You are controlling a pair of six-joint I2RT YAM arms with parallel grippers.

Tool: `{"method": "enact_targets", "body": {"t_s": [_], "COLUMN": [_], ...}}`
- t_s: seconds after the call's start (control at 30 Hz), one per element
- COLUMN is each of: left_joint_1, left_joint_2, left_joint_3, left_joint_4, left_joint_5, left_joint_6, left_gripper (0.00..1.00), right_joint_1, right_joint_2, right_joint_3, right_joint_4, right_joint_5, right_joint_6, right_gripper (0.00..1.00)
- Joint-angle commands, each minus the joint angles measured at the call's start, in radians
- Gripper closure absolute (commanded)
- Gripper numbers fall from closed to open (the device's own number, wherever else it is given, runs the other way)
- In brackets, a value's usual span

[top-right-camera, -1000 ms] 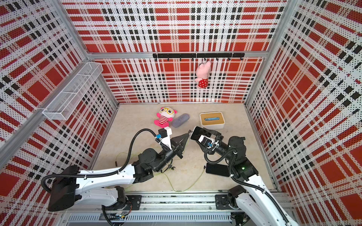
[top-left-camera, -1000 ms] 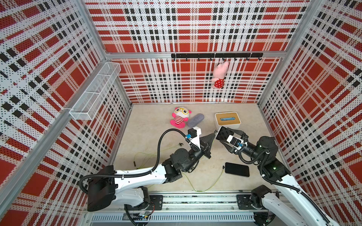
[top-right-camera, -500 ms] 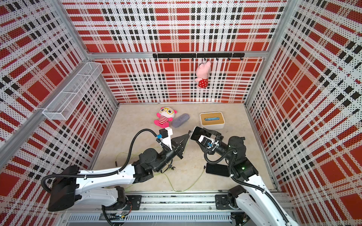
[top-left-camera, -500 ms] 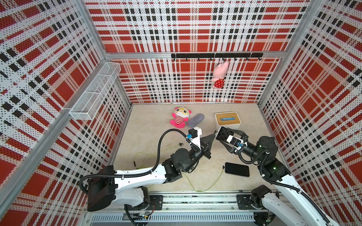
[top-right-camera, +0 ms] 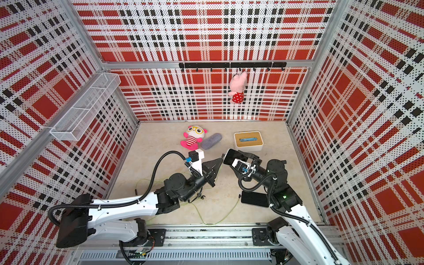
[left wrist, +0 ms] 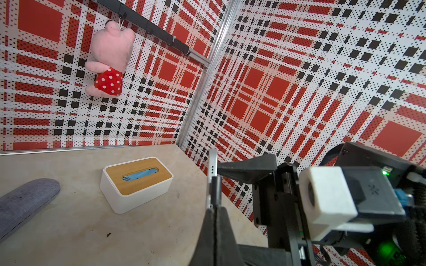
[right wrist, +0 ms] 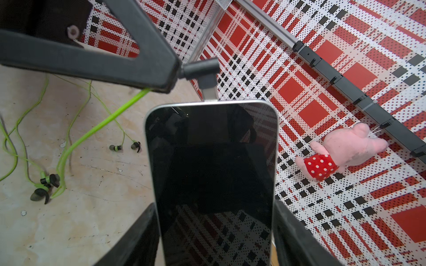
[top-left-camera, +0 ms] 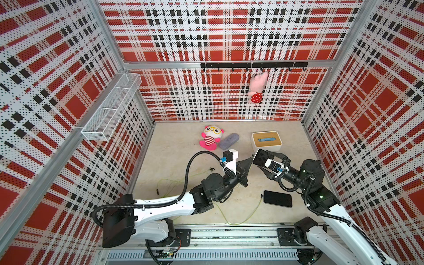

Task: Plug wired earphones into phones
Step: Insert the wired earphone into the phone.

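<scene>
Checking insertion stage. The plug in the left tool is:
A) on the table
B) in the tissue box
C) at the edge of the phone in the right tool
C: the plug, pinched by the left tool, has its metal tip at the end edge of the phone that the right tool holds up.

Bare table [top-left-camera: 169, 146] far left, box [top-left-camera: 266, 140] just behind the raised phone [top-left-camera: 260, 157], second phone [top-left-camera: 277, 198] flat beside your right arm [top-left-camera: 312, 174], cables [right wrist: 124, 106] strewn under your left arm [top-left-camera: 160, 204].
</scene>
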Motion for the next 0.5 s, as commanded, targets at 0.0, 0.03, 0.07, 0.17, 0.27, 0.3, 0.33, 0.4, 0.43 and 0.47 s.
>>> {"method": "enact_targets", "body": {"t_s": [0.0, 0.03, 0.07, 0.17, 0.27, 0.3, 0.33, 0.4, 0.43, 0.47], "left_joint_1": [0.008, 0.015, 0.024, 0.046, 0.073, 0.083, 0.094, 0.108, 0.106, 0.107], "left_joint_2": [-0.004, -0.006, -0.009, -0.015, -0.014, -0.014, -0.014, -0.012, -0.014, -0.011], "left_joint_3": [0.028, 0.028, 0.026, 0.020, 0.023, 0.022, 0.020, 0.024, 0.030, 0.036], "left_joint_4": [-0.043, -0.052, -0.059, -0.070, -0.090, -0.092, -0.092, -0.101, -0.111, -0.122], "left_joint_5": [0.018, 0.026, 0.040, 0.082, 0.125, 0.141, 0.161, 0.186, 0.190, 0.194], "left_joint_6": [0.003, -0.025, -0.040, -0.079, -0.107, -0.120, -0.135, -0.139, -0.131, -0.126], "left_gripper": [1.00, 1.00, 1.00, 1.00, 1.00, 1.00, 1.00, 1.00, 1.00, 1.00], "right_joint_1": [0.013, 0.013, 0.014, 0.013, 0.014, 0.014, 0.014, 0.014, 0.013, 0.014], "right_joint_2": [-0.003, -0.003, -0.003, -0.002, -0.002, -0.002, -0.004, -0.008, -0.010, -0.009], "right_joint_3": [0.053, 0.058, 0.062, 0.078, 0.086, 0.086, 0.084, 0.084, 0.085, 0.088], "right_joint_4": [-0.003, -0.017, -0.032, -0.065, -0.086, -0.091, -0.095, -0.099, -0.104, -0.113], "right_joint_5": [-0.004, -0.001, 0.005, 0.013, 0.005, 0.003, 0.001, 0.003, 0.002, 0.001], "right_joint_6": [-0.077, -0.093, -0.113, -0.158, -0.190, -0.203, -0.215, -0.232, -0.238, -0.251], "right_gripper": [0.61, 0.60, 0.60, 0.60, 0.61, 0.61, 0.61, 0.61, 0.61, 0.61]}}
